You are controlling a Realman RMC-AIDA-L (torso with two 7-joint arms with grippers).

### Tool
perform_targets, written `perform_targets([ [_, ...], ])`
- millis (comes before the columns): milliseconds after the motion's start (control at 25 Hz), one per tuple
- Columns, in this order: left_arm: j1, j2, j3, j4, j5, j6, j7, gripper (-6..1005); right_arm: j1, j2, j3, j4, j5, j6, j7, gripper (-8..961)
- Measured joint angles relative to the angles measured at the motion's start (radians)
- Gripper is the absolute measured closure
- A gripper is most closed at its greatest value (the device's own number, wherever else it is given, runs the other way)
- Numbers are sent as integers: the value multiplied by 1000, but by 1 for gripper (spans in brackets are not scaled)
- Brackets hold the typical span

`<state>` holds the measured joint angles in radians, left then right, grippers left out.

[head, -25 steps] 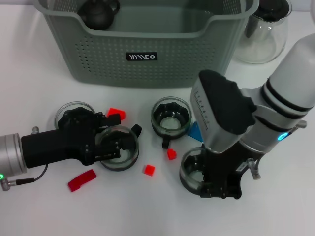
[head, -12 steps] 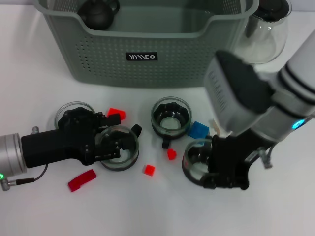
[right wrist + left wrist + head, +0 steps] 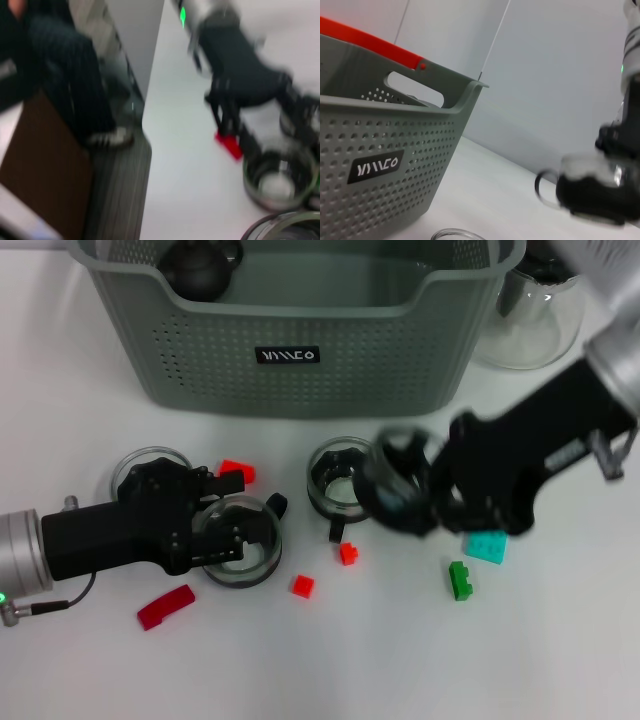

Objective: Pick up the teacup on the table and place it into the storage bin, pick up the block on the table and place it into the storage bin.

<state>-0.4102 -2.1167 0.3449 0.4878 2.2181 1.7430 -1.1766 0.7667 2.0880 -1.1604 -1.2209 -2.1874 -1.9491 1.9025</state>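
My right gripper [image 3: 425, 490] is shut on a clear glass teacup [image 3: 398, 485] and holds it off the table, in front of the grey-green storage bin [image 3: 290, 350]. The left wrist view shows that same teacup [image 3: 582, 172] in the air beside the bin [image 3: 380, 150]. My left gripper [image 3: 235, 530] is held low over the table at a second teacup [image 3: 238, 558]. Two more teacups [image 3: 345, 480] [image 3: 150, 462] stand nearby. Red blocks [image 3: 238, 472] [image 3: 348, 553] [image 3: 302, 586] [image 3: 166, 607], a green block [image 3: 460, 580] and a teal block [image 3: 487, 546] lie on the white table.
A black teapot [image 3: 200, 265] sits in the bin's far left corner. A clear glass carafe [image 3: 535, 310] stands right of the bin. In the right wrist view, the left arm [image 3: 240, 75] shows with a red block [image 3: 230, 145] and a teacup [image 3: 277, 182].
My right gripper has lifted its teacup off the table's front right. A green and a teal block now show. The left arm stayed still.
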Motion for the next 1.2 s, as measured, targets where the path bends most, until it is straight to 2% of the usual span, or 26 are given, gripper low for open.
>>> perform_targets([
  [160,-5,3,0,0,0,0,0,240,49,-1,120,-10,84,-4,14,893],
  [200,-7,4,0,0,0,0,0,240,69,-2,150,-6,109,-2,23,892],
  [240,-8,4,0,0,0,0,0,240,120,-7,208,7,147,13,52,892],
  [280,-8,4,0,1,0,1,0,241,120,-7,208,7,147,13,52,892],
  [440,-11,5,0,3,0,2,0,241,212,-19,310,18,170,88,139,892],
  [520,-11,6,0,4,0,3,0,242,249,-43,329,25,168,154,202,892],
  [680,-11,6,0,4,0,4,0,243,307,-105,312,87,118,300,301,892],
  [760,-10,6,0,4,0,4,0,243,329,-115,303,128,70,368,312,892],
  [1000,-14,6,0,2,0,-3,0,244,405,-104,208,364,-123,662,302,896],
  [1200,-17,6,1,0,0,-8,0,245,464,-65,105,549,-226,901,300,895],
])
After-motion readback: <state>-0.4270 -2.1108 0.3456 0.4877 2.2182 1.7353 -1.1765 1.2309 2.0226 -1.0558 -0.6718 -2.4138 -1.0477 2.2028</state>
